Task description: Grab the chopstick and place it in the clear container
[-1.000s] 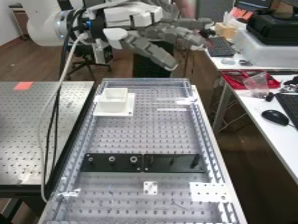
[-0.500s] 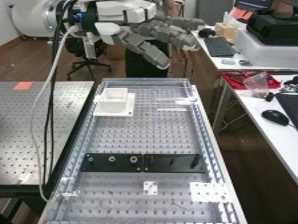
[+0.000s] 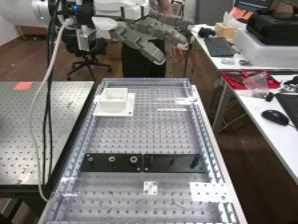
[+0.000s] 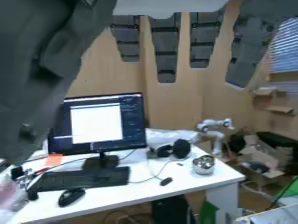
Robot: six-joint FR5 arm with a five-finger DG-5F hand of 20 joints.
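Robot hand [image 3: 143, 46] high at far edge of bench [image 3: 149, 135]; fingers straight, spread; well apart from white box [image 3: 112, 106].

Looking straight down the bench [image 3: 146, 132] here in the high view, grey and drilled in rows of small holes, edged along both long sides by rails [image 3: 211, 150]. Carries a white plate [image 3: 128, 108] toward the far left and, on top of that, a square white box [image 3: 113, 97]. Bears a thin pale strip [image 3: 171, 109] over at the far right. Nearer now, takes two black bars [image 3: 174, 163] end to end, crosswise. Closer still, holds a small white bracket [image 3: 150, 187] and, right of it, a larger perforated white panel [image 3: 209, 192]
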